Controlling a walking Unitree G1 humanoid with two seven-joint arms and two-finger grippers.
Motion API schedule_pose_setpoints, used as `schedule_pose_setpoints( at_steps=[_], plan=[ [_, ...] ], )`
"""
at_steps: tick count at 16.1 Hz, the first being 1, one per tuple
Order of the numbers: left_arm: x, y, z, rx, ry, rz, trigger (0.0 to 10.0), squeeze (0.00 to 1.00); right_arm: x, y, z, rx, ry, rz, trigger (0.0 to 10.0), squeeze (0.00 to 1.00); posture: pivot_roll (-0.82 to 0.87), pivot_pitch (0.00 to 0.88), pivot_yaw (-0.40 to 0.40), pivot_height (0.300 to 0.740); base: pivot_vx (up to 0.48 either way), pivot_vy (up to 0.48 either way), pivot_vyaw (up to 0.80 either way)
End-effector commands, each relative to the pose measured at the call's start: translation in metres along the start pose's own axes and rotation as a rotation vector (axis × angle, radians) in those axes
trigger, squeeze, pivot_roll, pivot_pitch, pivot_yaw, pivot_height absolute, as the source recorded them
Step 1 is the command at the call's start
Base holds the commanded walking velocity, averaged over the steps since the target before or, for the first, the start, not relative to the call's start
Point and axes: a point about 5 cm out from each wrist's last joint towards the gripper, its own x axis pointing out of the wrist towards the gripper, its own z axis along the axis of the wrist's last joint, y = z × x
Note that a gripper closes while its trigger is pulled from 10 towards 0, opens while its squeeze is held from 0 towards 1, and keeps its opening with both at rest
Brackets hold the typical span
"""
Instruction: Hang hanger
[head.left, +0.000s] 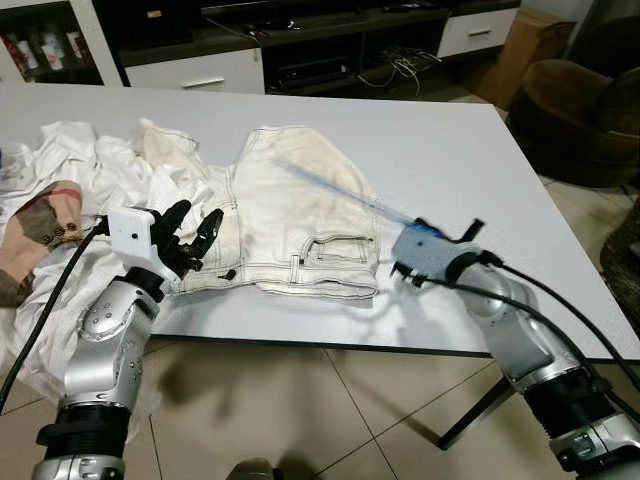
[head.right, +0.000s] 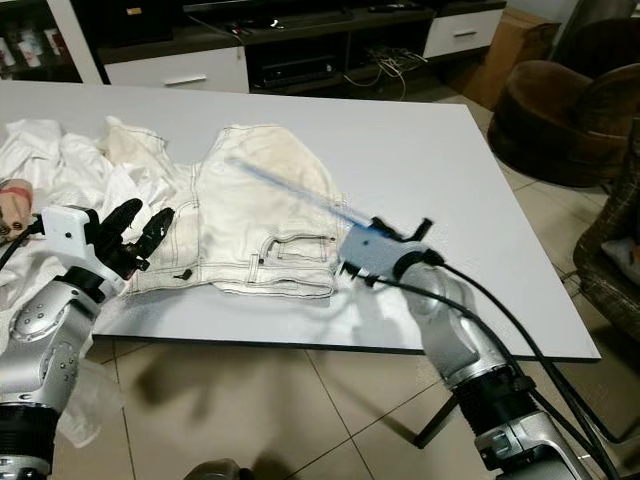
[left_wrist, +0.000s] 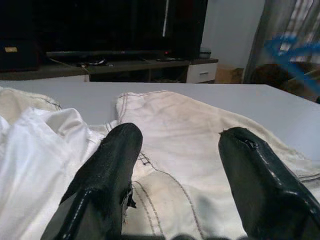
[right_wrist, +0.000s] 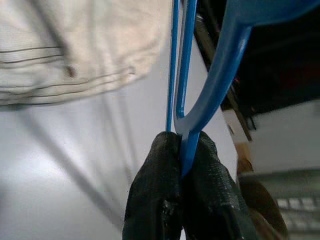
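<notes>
Pinching the blue hanger (right_wrist: 186, 75) between its two black fingers (right_wrist: 155, 195), your right tool (head.left: 408, 272) sits low over the near right part of the white counter (head.left: 480, 200). The fingers are pressed together on the hanger's thin plastic, as the right wrist view shows plainly. From that tool the hanger reaches away and toward your left, slanting above the cream shorts (head.left: 300, 215) (it looks blurred in the head views). Those shorts lie flat on the counter just left of the right tool, pocket stitching facing up.

Your left tool (head.left: 197, 240) hovers at the shorts' near left edge, its fingers (left_wrist: 107, 175) spread apart with nothing between them. Beyond its left side lies a heap of white clothes (head.left: 90, 170), touching the shorts, with a patterned reddish cloth (head.left: 45, 225) at the heap's outer edge.

Farther off, past the counter, stands a dark TV cabinet with white drawers (head.left: 200, 72), and a brown armchair (head.left: 575, 110) sits off to the right.
</notes>
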Motion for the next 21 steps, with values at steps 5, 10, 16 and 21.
schedule_pose_setpoints(
  at_steps=[5, 10, 16, 21],
  plan=[
    [0.021, -0.025, 0.003, -0.035, -0.016, -0.045, 10.0, 0.00, 0.007, -0.017, 0.003, 0.108, 0.012, -0.141, 10.0, 0.00, 0.12, 0.000, 0.022, 0.740, 0.000, 0.301, 0.00],
    [0.030, -0.022, 0.006, 0.004, 0.001, -0.046, 10.0, 0.00, 0.003, 0.000, 0.026, 0.090, -0.140, -0.020, 10.0, 0.00, 0.11, 0.000, 0.028, 0.740, 0.000, 0.478, 0.00],
    [0.033, -0.026, 0.006, 0.046, 0.008, -0.077, 10.0, 0.00, 0.003, 0.014, 0.030, 0.026, -0.168, 0.063, 10.0, 0.00, 0.12, 0.000, 0.026, 0.740, 0.000, 0.143, 0.00],
    [0.032, -0.031, 0.005, 0.090, 0.018, -0.130, 10.0, 0.00, 0.001, 0.026, 0.026, -0.002, -0.158, 0.156, 10.0, 0.00, 0.12, 0.000, 0.026, 0.740, 0.000, 0.000, 0.00]
  ],
)
